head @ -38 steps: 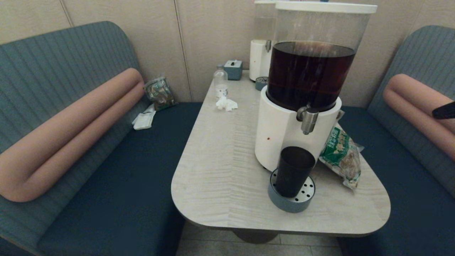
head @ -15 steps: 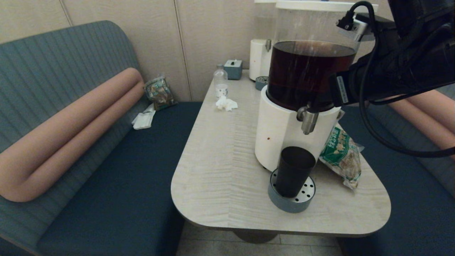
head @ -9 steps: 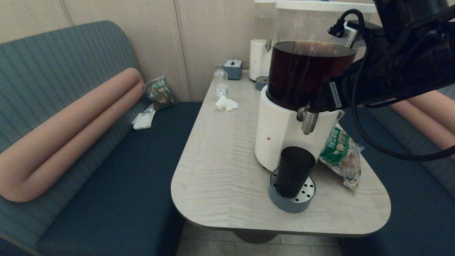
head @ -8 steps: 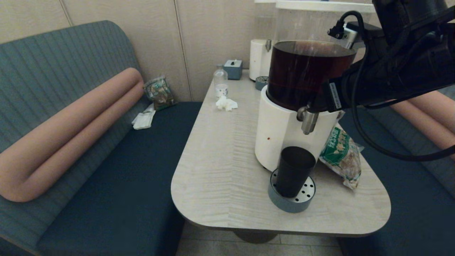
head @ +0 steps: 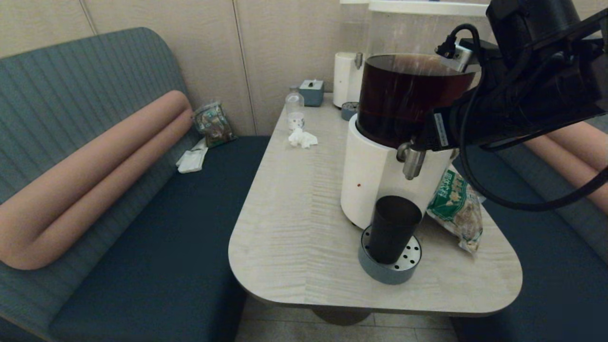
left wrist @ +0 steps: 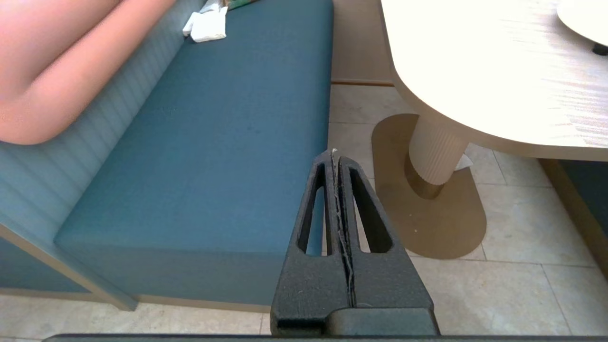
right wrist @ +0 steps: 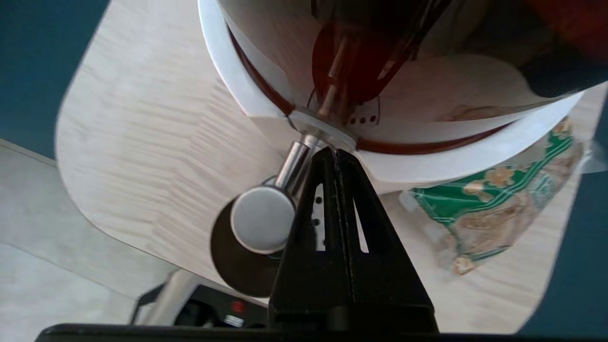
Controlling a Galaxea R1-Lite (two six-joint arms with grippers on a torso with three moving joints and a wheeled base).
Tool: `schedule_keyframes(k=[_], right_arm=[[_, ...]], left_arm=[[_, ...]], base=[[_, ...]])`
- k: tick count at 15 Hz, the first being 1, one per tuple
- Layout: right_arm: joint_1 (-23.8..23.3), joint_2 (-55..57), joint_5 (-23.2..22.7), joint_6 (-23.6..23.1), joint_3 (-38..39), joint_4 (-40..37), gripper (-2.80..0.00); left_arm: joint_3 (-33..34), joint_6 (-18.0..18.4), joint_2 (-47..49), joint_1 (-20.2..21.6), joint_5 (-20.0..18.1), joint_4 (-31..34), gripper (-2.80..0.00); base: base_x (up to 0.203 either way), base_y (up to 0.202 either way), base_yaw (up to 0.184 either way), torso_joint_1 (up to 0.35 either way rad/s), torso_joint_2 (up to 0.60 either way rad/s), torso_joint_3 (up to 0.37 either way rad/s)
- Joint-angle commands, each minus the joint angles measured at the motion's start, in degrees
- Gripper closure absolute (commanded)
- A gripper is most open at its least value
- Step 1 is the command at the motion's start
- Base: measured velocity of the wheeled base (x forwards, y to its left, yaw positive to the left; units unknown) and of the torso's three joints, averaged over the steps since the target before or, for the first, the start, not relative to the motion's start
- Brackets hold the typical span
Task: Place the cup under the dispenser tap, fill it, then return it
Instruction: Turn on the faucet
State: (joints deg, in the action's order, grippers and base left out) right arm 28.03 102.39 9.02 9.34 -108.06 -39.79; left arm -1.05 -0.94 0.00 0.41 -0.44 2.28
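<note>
The black cup [head: 393, 229] stands upright on the grey drip tray [head: 389, 266], right below the silver dispenser tap [head: 411, 159] of the big white-based dispenser [head: 375, 175] with dark brown drink. In the right wrist view the cup [right wrist: 232, 266] shows as a dark disc under the tap's round top [right wrist: 262, 219]. My right gripper [right wrist: 335, 153] is shut and empty, its tips just beside the tap's stem where it meets the dispenser; in the head view it sits at the tap's right side [head: 420, 141]. My left gripper [left wrist: 334, 154] hangs shut over the floor beside the bench.
A green snack bag [head: 455, 206] lies right of the dispenser. A small clear bottle [head: 294, 110], crumpled tissue [head: 302, 138], a grey box [head: 311, 92] and a smaller white dispenser [head: 346, 80] stand at the table's far end. Benches flank the table [head: 294, 228].
My right arm came in from the right and moved leftward and slightly down, bringing its shut gripper up against the tap. The cup has stayed on the drip tray.
</note>
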Motion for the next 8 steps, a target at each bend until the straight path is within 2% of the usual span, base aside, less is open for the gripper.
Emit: schedule_keyframes(k=[1,8], right_arm=[[-0.01,0.37,-0.23,1.07,-0.31,-0.2,0.0],[-0.96,0.44,-2.44,3.93,0.39,0.85,0.0]], left_arm=[[-0.01,-0.03,0.06,0.02,0.0,0.01,0.0],[-0.01,0.04,0.08,0.02,-0.07,0.01,0.0]], base=[[0.0,0.0,0.0,0.0,0.0,0.0],[0.0,0.0,0.0,0.0,0.0,0.0]])
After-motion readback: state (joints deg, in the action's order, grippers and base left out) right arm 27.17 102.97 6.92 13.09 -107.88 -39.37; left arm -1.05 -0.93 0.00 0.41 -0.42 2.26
